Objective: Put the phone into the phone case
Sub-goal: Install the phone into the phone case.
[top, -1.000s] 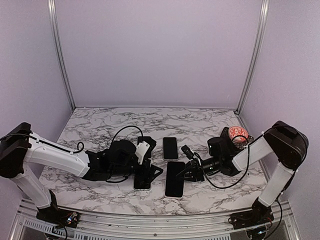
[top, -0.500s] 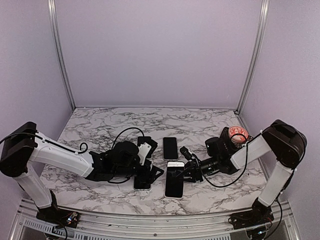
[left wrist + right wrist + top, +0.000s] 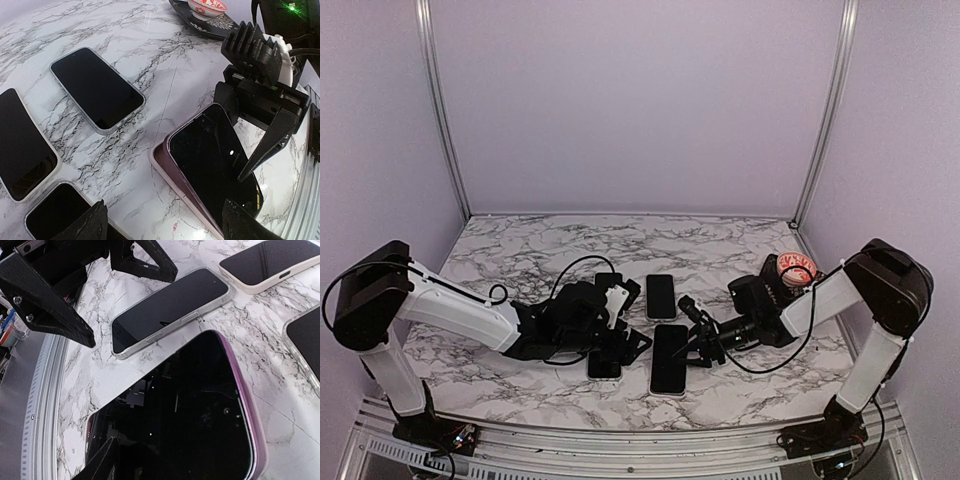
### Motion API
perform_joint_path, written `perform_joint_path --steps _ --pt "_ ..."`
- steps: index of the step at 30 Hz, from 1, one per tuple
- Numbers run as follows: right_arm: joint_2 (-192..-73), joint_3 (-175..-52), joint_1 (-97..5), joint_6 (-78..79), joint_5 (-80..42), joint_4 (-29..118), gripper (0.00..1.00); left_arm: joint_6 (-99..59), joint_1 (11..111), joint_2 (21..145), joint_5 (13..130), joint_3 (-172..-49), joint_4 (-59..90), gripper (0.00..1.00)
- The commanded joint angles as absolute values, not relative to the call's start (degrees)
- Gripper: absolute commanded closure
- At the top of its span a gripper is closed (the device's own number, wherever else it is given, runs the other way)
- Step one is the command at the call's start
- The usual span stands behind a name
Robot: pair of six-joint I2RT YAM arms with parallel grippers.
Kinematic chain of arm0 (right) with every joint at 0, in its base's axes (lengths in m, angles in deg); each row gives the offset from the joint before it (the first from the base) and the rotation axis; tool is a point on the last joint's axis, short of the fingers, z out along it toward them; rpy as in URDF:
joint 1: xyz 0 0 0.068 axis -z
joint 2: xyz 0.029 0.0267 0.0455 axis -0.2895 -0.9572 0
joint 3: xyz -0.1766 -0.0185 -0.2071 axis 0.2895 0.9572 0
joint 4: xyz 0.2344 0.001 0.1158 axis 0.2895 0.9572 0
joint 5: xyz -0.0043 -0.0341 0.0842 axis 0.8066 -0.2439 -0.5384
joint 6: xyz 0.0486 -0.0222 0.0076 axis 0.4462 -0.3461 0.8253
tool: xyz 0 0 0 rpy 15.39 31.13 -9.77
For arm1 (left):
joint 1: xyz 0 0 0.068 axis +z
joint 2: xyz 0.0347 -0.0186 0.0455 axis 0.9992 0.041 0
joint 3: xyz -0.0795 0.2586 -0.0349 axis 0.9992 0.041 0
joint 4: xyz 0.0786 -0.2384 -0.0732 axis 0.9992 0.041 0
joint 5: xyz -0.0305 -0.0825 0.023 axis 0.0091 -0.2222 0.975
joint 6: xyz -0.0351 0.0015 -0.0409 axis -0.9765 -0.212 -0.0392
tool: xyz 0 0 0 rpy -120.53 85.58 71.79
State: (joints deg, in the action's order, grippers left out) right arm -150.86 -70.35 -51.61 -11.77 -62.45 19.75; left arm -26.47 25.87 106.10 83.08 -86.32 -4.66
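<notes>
A black phone point(image 3: 670, 358) lies slanted on a pink-purple case point(image 3: 162, 165) at the table's front middle. Its left edge rides above the case rim. It also fills the right wrist view point(image 3: 185, 410), with the case rim point(image 3: 250, 415) along its far end. My right gripper point(image 3: 699, 349) is open at the phone's right edge. In the left wrist view one of its fingertips point(image 3: 243, 174) rests on that edge. One finger point(image 3: 100, 460) shows in the right wrist view. My left gripper point(image 3: 624, 346) is open and empty just left of the case; both fingers point(image 3: 95, 222) show.
A clear-cased phone point(image 3: 605, 366) lies under the left gripper. Another clear-cased phone point(image 3: 96, 90) and a white-cased one point(image 3: 22, 142) lie behind. A red-patterned bowl point(image 3: 795, 268) on a dark plate stands at the right. The front rail point(image 3: 620, 440) is close.
Half a second ago the phone's far end caught the light; now it is dark again. Both grippers have edged a little closer to the phone.
</notes>
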Motion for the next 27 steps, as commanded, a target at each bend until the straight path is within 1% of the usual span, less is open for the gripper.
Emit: perform_joint_path --steps 1,11,16,21,25,27 --pt "-150.3 -72.8 -51.5 -14.1 -59.1 22.7 0.5 -29.2 27.0 110.4 83.0 -89.2 -5.3 0.21" --pt "-147.1 -74.4 -51.5 -15.2 -54.0 27.8 0.43 -28.9 27.5 114.8 82.1 -91.4 -5.3 0.21" --pt "-145.9 -75.6 -51.4 -15.7 -51.4 30.9 0.38 -29.0 27.6 114.2 82.2 -91.0 -5.3 0.21" --pt "-143.5 -76.2 -51.5 -16.2 -47.9 34.0 0.36 -28.3 27.6 114.2 81.4 -90.8 -5.3 0.21" --pt "-140.9 -77.2 -51.5 -13.6 -45.2 37.6 0.37 -27.9 27.6 113.7 82.2 -90.5 -5.3 0.22" --pt "-138.9 -77.9 -51.5 -9.6 -41.8 41.1 0.41 -27.9 27.6 112.8 82.6 -90.2 -5.2 0.24"
